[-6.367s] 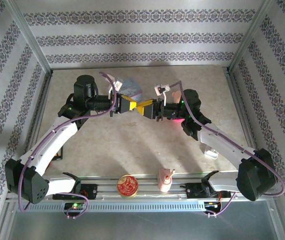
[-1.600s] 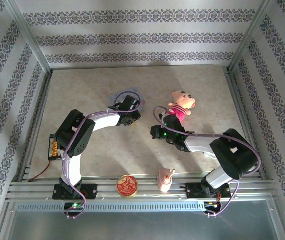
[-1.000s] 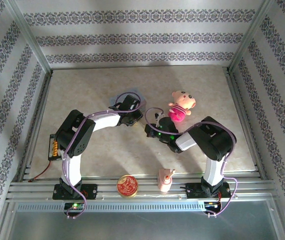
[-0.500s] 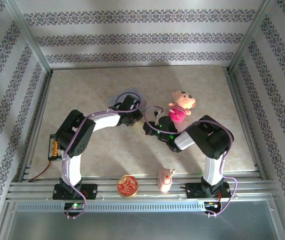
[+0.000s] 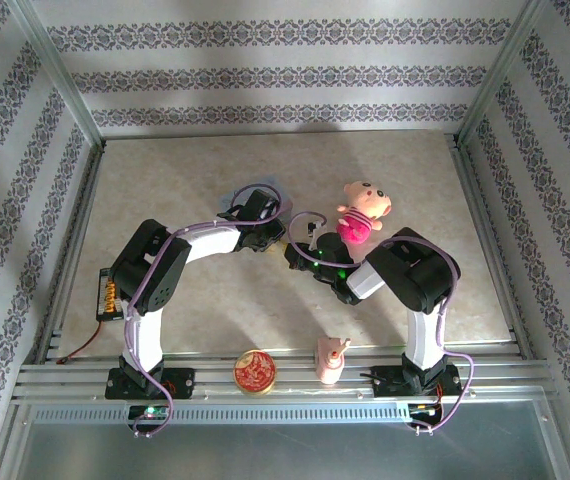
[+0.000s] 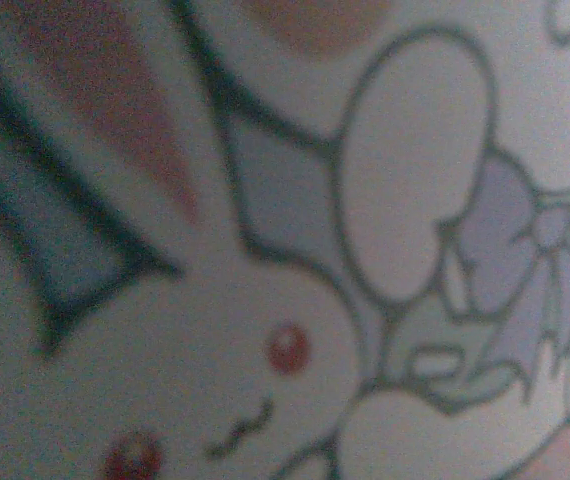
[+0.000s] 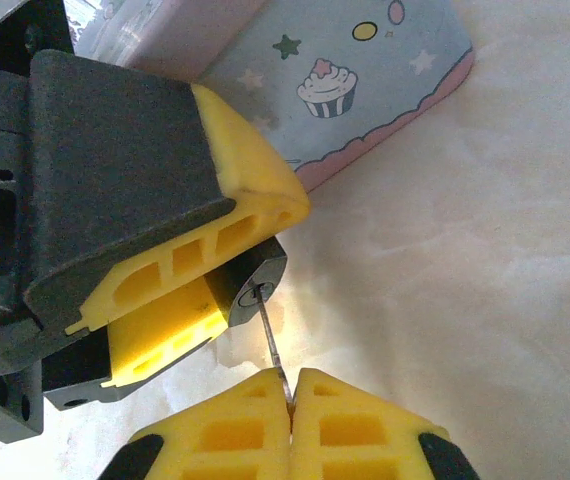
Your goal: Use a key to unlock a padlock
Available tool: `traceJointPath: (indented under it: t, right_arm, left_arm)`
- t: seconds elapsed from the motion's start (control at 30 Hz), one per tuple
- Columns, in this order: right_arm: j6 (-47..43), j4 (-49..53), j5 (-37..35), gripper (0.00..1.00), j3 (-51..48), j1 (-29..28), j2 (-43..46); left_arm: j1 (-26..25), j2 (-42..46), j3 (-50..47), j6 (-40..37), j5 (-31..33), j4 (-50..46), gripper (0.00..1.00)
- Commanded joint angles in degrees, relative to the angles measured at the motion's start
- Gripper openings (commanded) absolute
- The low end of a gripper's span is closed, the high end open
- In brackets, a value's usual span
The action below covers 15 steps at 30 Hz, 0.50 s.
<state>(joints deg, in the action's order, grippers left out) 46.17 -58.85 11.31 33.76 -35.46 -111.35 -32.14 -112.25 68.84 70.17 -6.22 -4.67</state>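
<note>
Right wrist: right jaws, shifted leftward, pinch key at padlock left jaws clamp.

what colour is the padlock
The padlock is dark grey-black with a small silvery keyhole; the right wrist view shows it best.

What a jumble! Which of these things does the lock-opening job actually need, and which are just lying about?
Needed:
padlock, held in the left gripper
key, pinched by the right gripper, tip at the keyhole

Lying about:
pale blue tin
pink plush toy
round red tin
small pink figure
black gadget
</note>
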Motion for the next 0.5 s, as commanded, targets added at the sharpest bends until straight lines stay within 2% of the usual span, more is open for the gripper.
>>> traceJointPath:
  t: [0.0, 0.47]
  right_arm:
    - [0.8, -3.0, 0.98, 0.0, 1.74, 0.48, -1.4]
    - [6.79, -9.86, 3.61, 0.0, 1.9, 2.66, -3.93]
  left_arm:
    - [-0.64, -0.47, -0.37, 1.81, -3.27, 1.54, 0.0]
    - [-0.64, -0.52, -0.71, 1.32, -4.76, 2.28, 0.0]
